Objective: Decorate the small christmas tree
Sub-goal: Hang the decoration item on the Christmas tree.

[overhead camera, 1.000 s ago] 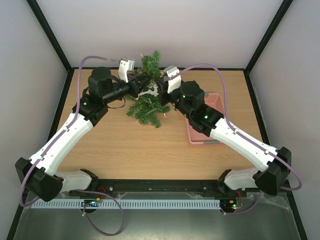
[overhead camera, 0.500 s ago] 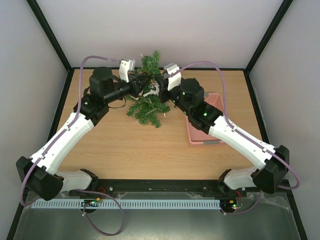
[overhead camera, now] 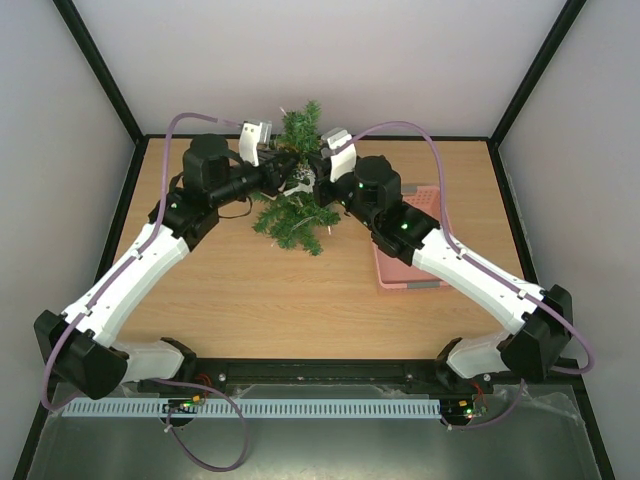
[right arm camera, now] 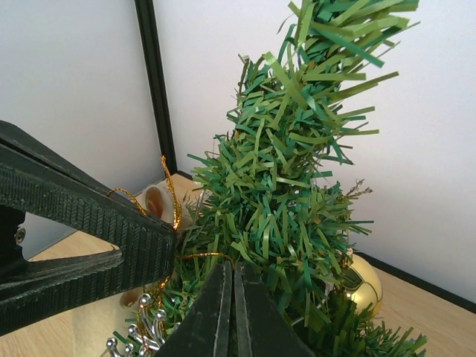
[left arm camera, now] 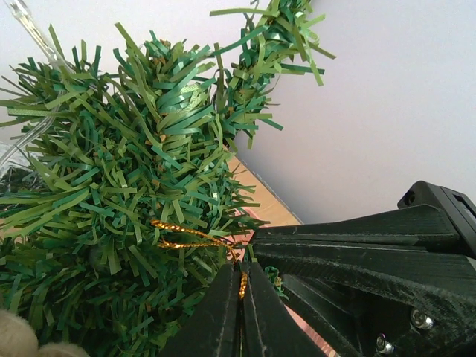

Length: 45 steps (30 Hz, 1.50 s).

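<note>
**HANGING A CORDED ORNAMENT: PINCER-TO-TREE ALIGNMENT**

**Location of the work.** The small christmas tree (overhead camera: pixel 292 210) stands on the far middle of the bench (overhead camera: pixel 250 290). Both wrist views show its trunk axis tilted. The pink basket (overhead camera: pixel 428 203) sits to its right, partly under the right arm.

**Pincer state.**
- The left pincer (left arm camera: pixel 242 281) is fully closed. A gold cord (left arm camera: pixel 186 236) is pinched between its tips, and the cord loops out into the needles.
- The right pincer (right arm camera: pixel 229 274) is also fully closed. A strand of gold cord arrives at its tips, but whether it is actually gripped cannot be confirmed.

**Governing relation.** The two pincers meet nose to nose at about mid-height, against the crown. The left comes in from the tree's left and the right from its right, so the foliage lies directly ahead of each and neither arm is nearer. The tip rises above and beyond the fingertips. A silver beaded ornament (right arm camera: pixel 137 333) hangs just below the cord, and a gold bauble (right arm camera: pixel 362 286) already sits in the lower branches.

**Next move (judgement).** The loop probably needs to be spread and passed over a branch end. Needles snagging the thin cord is the main risk.
</note>
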Available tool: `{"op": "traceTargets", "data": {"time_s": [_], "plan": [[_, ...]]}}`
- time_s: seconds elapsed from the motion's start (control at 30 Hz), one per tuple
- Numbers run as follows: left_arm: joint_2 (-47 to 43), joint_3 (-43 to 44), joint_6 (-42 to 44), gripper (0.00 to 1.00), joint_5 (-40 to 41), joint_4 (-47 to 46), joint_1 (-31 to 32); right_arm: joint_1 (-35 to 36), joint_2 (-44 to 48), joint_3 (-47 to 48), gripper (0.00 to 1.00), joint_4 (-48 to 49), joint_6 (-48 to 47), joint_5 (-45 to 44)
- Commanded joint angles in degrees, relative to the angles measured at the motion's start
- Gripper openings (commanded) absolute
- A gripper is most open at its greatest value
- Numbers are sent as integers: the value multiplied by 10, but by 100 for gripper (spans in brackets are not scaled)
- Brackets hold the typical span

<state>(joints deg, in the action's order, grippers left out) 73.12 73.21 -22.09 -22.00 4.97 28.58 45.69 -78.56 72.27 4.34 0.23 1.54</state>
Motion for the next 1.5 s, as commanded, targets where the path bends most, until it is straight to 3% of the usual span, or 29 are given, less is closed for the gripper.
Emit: {"op": "traceTargets", "data": {"time_s": [0.0,0.43,0.67,0.97,1.27,1.37,1.43,1.47], "plan": [[-4,0,6,3,-2,5,-4,-3,8,4,2,-3,0,-7],[-23,-46,-39,8,-60,-23,-4,-4,30,-17,2,-12,5,-11],[-39,-49,-41,18,-61,-28,-4,-4,52,-28,22,-15,9,-27],[-71,-54,-33,29,-53,-21,-4,-4,106,-60,35,-41,18,-57],[-133,-104,47,60,-1,33,-4,-4,167,-116,45,-86,29,-116],[-166,-138,74,74,48,60,-4,-23,161,-129,46,-111,32,-133],[-190,-167,81,97,80,69,-4,-43,156,-137,46,-126,54,-144],[-201,-181,78,99,100,71,-4,-52,156,-143,46,-128,73,-152]]}}
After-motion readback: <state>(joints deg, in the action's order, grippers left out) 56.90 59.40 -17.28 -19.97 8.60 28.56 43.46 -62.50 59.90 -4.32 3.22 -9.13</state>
